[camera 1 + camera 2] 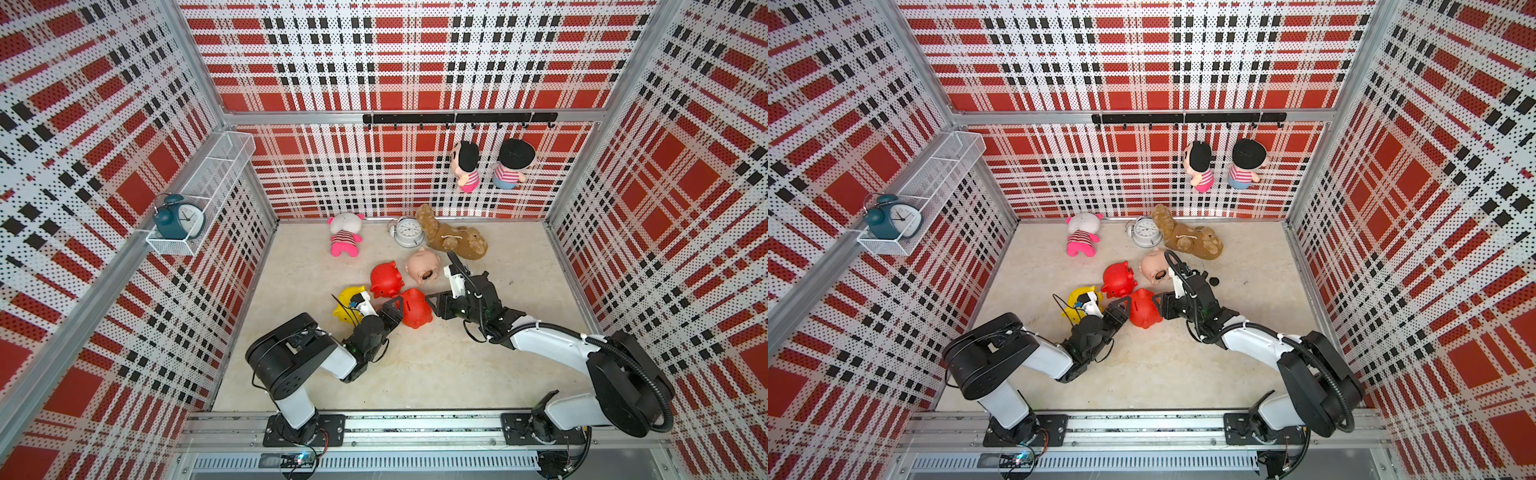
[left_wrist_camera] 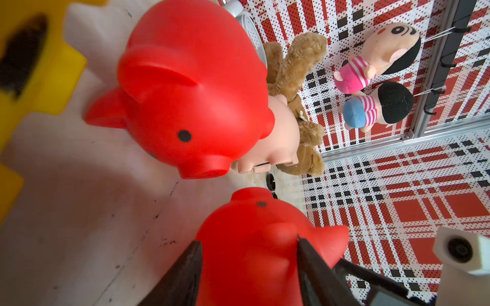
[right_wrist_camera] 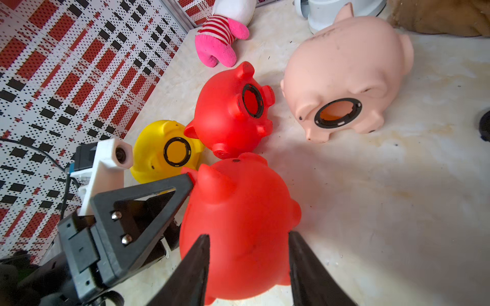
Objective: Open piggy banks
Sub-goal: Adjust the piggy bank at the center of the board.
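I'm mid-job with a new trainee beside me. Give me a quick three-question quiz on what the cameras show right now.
1. True or false: the yellow piggy bank has its belly plug out.
2. The left gripper and the right gripper both have their fingers closed on which thing? A) brown plush dog B) near red piggy bank C) white alarm clock
3. How many piggy banks show an open belly hole in the right wrist view?
Key: 1 true. 2 B. 3 three: the yellow one, the far red piggy bank and the pale pink piggy bank.
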Controlling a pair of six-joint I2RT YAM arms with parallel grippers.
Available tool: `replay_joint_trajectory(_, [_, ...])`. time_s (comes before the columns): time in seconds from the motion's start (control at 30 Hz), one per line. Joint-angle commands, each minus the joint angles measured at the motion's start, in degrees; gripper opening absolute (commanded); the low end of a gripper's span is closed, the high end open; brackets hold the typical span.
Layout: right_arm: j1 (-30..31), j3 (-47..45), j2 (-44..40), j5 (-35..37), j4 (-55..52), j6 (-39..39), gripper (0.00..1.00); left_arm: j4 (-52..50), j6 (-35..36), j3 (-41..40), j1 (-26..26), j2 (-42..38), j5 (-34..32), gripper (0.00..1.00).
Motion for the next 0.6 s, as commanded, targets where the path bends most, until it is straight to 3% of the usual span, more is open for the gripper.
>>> replay_joint_trajectory(0.0, [-0.11,1.52,-0.89,2.01,-2.07,-1.58,0.51,-3.91,0.10,-1.76,0.57,-0.50,-0.13,0.60])
replay_joint_trajectory(0.57, [-1.10,-0.10,5.59,1.29,2.51,-0.40,0.51,-10.38,0.90,-1.34,0.95,-5.84,-0.92,0.70])
